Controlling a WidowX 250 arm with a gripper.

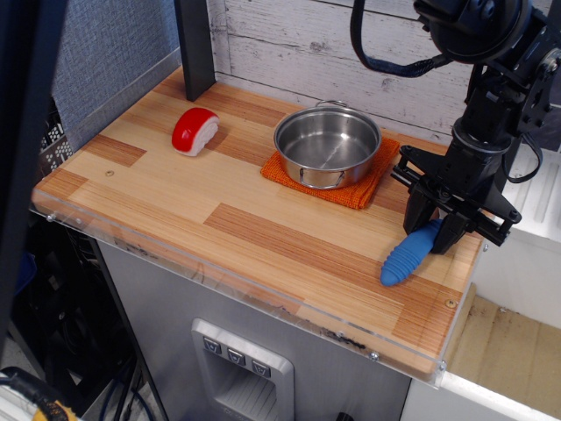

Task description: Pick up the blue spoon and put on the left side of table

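Down at the right end of the plank-striped wooden surface (175, 206) with its clear acrylic edging: the blue spoon (410, 253), thick ribbed bright-blue handle lying slantwise, lower tip toward the front edge, upper end tucked under the black claw (436, 230). Metal bowl of the spoon hidden behind the claw, so not to be made out. Claw lowered onto the handle's upper end, the two dark fingers (419, 213) drawn in close on either side of it and pinching the blue spoon, the handle looking to rest on the wood. Above it, the black arm (491, 96) rising to the top right corner, with a looped black cable alongside. Just left of the claw, an orange woven cloth (359, 189) spread flat, and on it a shiny round steel pot (327, 146), upright and empty, small handle at the far rim. Well apart, toward the far left, a red-and-white sushi-shaped toy (195, 131) resting on the wood. Behind that, a dark upright post (195, 48) against the whitewashed plank wall. Below the surface, a grey metal base (289, 351).
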